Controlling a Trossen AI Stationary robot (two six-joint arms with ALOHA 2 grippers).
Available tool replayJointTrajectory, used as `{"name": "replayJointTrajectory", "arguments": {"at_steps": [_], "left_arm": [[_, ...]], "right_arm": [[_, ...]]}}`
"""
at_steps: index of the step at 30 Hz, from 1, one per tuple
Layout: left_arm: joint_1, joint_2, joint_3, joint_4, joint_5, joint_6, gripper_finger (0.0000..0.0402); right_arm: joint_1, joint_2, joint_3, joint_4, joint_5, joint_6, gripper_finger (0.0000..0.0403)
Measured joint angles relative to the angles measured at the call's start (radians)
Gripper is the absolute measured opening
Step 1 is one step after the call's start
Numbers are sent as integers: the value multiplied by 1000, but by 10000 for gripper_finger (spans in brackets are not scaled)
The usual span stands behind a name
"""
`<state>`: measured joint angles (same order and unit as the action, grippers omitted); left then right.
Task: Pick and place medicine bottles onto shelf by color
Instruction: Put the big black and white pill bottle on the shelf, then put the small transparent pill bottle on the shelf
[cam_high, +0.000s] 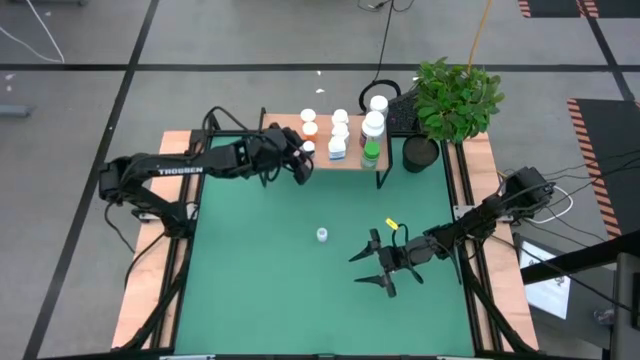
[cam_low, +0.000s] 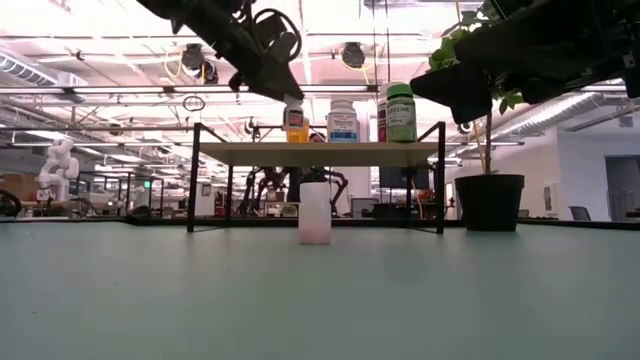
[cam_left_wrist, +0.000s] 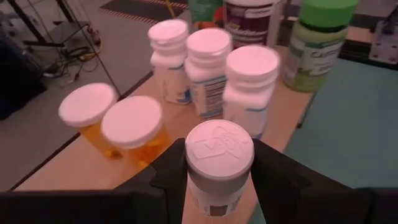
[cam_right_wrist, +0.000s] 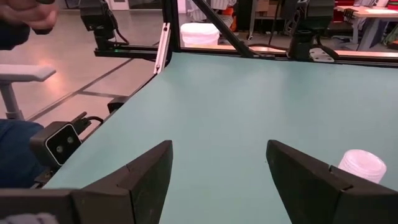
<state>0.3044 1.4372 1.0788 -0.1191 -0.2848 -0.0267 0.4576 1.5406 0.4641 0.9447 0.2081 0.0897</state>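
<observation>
The light-wood shelf (cam_high: 352, 160) stands at the table's far edge. On it stand two orange bottles (cam_left_wrist: 109, 121), three white bottles (cam_left_wrist: 208, 68), a dark-labelled bottle (cam_left_wrist: 252, 18) and a green bottle (cam_left_wrist: 317, 43). My left gripper (cam_high: 303, 160) is over the shelf's left part, shut on a white-capped bottle (cam_left_wrist: 219, 152). Another small white bottle (cam_high: 322, 235) stands on its base on the green mat, also in the low view (cam_low: 314, 212). My right gripper (cam_high: 372, 265) is open and empty, just right of and nearer than that bottle. My left gripper pinches the white-capped bottle between its two fingers (cam_left_wrist: 171, 171) on opposite sides of its body (cam_left_wrist: 214, 196), just below the cap. The fingers come from the table's left, slanting down. The bottle stands upright; the gripper hides its foot.
A plant in a black pot (cam_high: 422, 152) stands right of the shelf, with leaves over the far right corner. Wooden strips (cam_high: 150, 260) line the table's left and right edges. The green mat's near half is free.
</observation>
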Motion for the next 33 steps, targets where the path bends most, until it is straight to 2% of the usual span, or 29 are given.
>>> {"name": "replayJointTrajectory", "arguments": {"at_steps": [8, 18, 29, 33], "left_arm": [[47, 1, -6, 0, 59, -22, 150], [83, 65, -7, 40, 68, -42, 153], [85, 72, -7, 62, 76, -54, 223], [67, 40, -7, 55, 78, -6, 246]], "right_arm": [[0, 0, 0, 9, 2, 1, 253], [0, 0, 0, 13, 4, 3, 253], [0, 0, 0, -3, 4, 4, 253], [0, 0, 0, -20, 4, 20, 253]]}}
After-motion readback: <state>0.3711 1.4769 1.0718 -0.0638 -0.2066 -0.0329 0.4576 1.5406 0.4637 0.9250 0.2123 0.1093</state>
